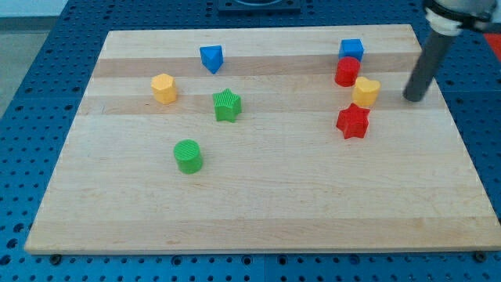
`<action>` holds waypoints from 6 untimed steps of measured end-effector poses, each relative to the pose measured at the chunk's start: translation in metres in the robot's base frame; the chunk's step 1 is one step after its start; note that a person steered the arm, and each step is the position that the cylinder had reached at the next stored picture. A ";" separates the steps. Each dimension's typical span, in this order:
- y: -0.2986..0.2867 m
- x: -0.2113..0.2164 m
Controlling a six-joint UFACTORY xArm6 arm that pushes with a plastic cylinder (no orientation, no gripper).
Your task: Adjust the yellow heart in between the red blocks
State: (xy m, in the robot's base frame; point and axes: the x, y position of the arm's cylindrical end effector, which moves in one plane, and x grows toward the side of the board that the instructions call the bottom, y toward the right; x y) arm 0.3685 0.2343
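Looking at the wooden worktop (258,227) from the near edge up, I first meet the green round block (188,156). Next comes the red star block (353,121), then the green star block (227,105). Just above the red star sits the yellow heart (365,92), almost touching it. My tip (413,97) rests on the worktop to the view's right of the heart, near it but with a small gap. At about that height, far over on the view's left, is a yellow six-sided block (163,88). Farther up is the red round block (347,71), then the blue pointed block (211,58), and last the blue cube (351,49) right behind the red round one.

I have no hand, only a rod, so it holds nothing.

I think the job is almost done. The heart is already between the two red blocks, but it pokes out a bit to the view's right. A small nudge to the left should line it up.

I count two red, two green, two blue and two yellow blocks, eight in all.
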 end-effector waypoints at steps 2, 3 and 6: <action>-0.048 -0.011; -0.063 -0.005; -0.038 0.027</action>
